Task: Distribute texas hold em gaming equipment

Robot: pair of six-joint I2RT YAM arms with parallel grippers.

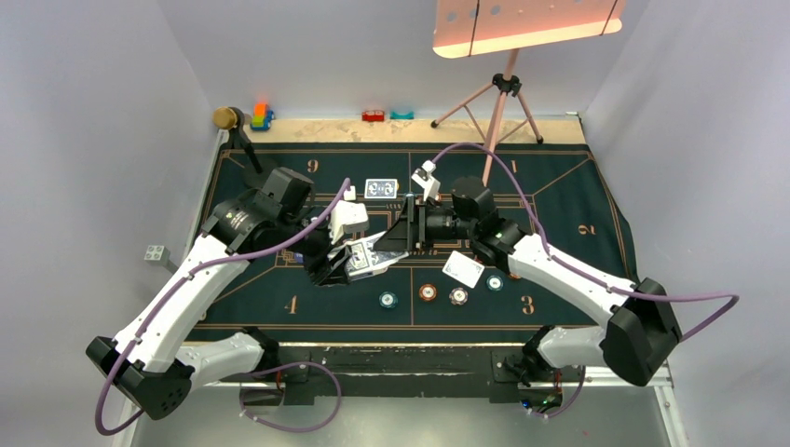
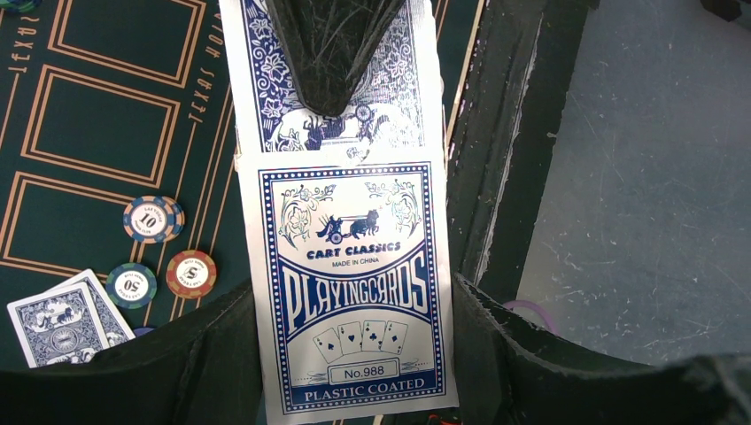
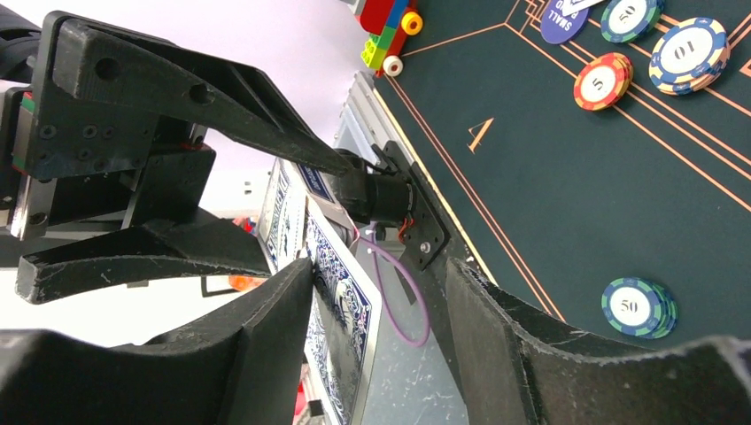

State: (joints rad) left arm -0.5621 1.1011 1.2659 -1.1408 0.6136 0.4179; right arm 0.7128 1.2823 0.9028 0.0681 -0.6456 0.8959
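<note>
My left gripper [image 1: 347,263] [image 2: 354,292] is shut on a blue and white playing-card box [image 2: 350,266] [image 1: 361,258], held above the middle of the green mat [image 1: 559,214]. My right gripper [image 1: 393,238] [image 3: 376,274] reaches in from the right, jaws apart, one finger over the blue-backed cards sticking out of the box. A blue-backed card [image 3: 345,305] leans against its left finger. Two face-down cards [image 1: 380,188] lie further back, and a face-up card [image 1: 463,269] lies under the right arm. Chips [image 1: 428,292] [image 2: 153,219] [image 3: 632,305] sit along the near side of the mat.
Toy blocks [image 1: 261,115] [image 3: 388,27] and a brown ball on a stand [image 1: 226,117] are at the mat's far left corner. A tripod [image 1: 498,102] with a lamp stands at the back. More chips [image 3: 686,55] and a blue button [image 3: 562,19] lie on the mat.
</note>
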